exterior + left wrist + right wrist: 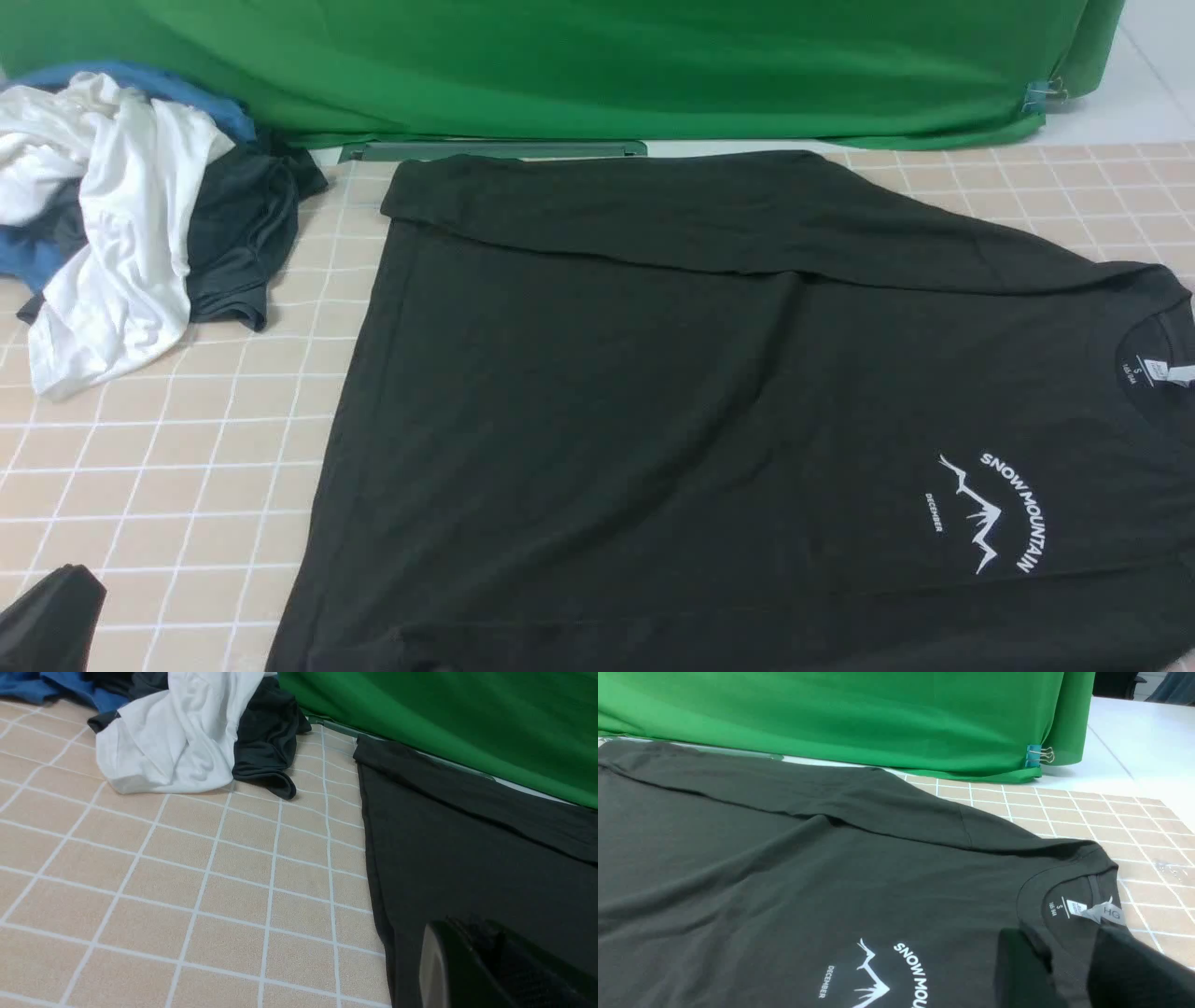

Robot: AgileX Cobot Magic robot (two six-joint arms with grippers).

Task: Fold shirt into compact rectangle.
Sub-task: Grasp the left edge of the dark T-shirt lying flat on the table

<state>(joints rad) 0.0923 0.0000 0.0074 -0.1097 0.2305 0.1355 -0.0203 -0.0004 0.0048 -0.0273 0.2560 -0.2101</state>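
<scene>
Front view: a green cloth backdrop [607, 65] hangs behind a tan desk [187, 467] gridded with white lines. On it lies the shirt [653, 401], a large black short-sleeved tee of soft matte knit spread nearly flat. Its long axis runs across the desk, hem toward the robot's left and collar [1064, 877] toward its right. The far side is already turned in over the body as a long straight flap, while the near edge runs out of view. Well apart on the far left sits a crumpled heap: a white garment [121, 215], a dark grey garment [243, 233] and blue cloth [168, 89]. The left end effector [472, 966] hovers near the hem end, fully closed with nothing seen in it. The right end effector [1064, 975] sits just short of the collar, its two dark fingers parted with no cloth visibly held. It looks the nearer arm for the neck end, with the shirt lying ahead of it. Smaller details include the white mountain print [994, 513], a white neck tag [1104, 912] and a binder clip [1038, 756] pinching the backdrop.
</scene>
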